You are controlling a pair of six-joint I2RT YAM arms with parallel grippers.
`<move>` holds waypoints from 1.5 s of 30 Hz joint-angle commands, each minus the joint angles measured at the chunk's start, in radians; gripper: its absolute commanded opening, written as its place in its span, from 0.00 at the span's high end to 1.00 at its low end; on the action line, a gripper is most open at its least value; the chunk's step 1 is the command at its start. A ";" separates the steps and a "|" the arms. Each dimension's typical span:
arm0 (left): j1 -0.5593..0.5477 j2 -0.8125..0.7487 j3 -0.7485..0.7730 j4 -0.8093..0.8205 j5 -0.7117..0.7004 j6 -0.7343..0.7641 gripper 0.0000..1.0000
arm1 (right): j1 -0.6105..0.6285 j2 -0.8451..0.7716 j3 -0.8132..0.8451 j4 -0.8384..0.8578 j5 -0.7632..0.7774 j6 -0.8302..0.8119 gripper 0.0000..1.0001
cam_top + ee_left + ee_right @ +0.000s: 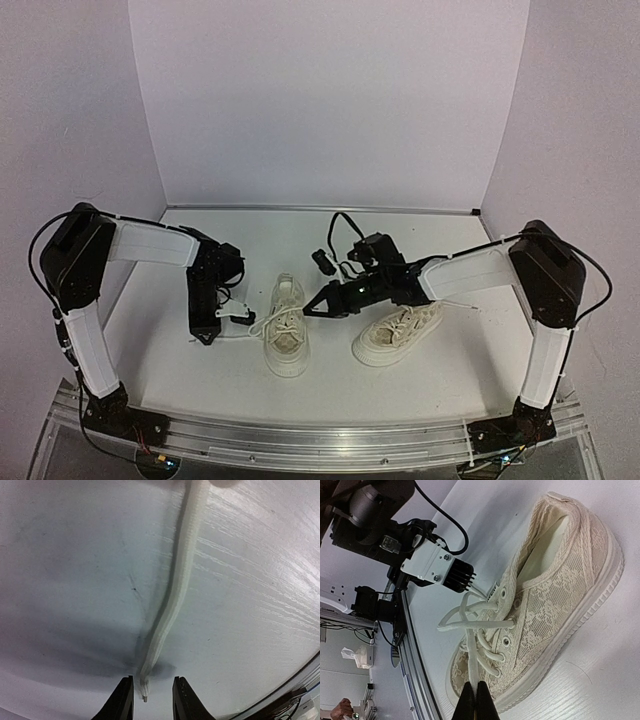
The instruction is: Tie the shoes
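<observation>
Two cream canvas shoes stand on the white table, one in the middle point(285, 338) and one to its right point(398, 333). My left gripper point(207, 337) points down at the table left of the middle shoe. It is open point(148, 701), with the tip of a white lace point(175, 590) lying between its jaws on the table. My right gripper point(308, 313) reaches over the middle shoe point(550, 600). It is shut point(476, 700) on that shoe's other lace point(472, 655), which runs slack from the eyelets.
The left arm's wrist block point(437, 567) sits close beside the shoe's tongue in the right wrist view. A metal rail point(320, 440) runs along the table's front edge. White walls point(330, 100) close the back and sides.
</observation>
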 commanded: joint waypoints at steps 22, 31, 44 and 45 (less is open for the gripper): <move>0.024 -0.188 0.078 0.149 -0.117 -0.278 1.00 | -0.019 -0.144 -0.058 0.015 0.077 0.040 1.00; 0.034 -0.322 0.076 0.230 -0.142 -0.659 1.00 | -0.079 -0.355 -0.238 0.013 0.220 0.125 1.00; 0.113 -0.710 -0.086 0.384 -0.378 -1.071 1.00 | -0.176 -0.686 -0.478 -0.192 0.500 0.194 1.00; 0.128 -0.712 -0.087 0.366 -0.393 -1.090 1.00 | -0.179 -0.700 -0.492 -0.203 0.514 0.201 1.00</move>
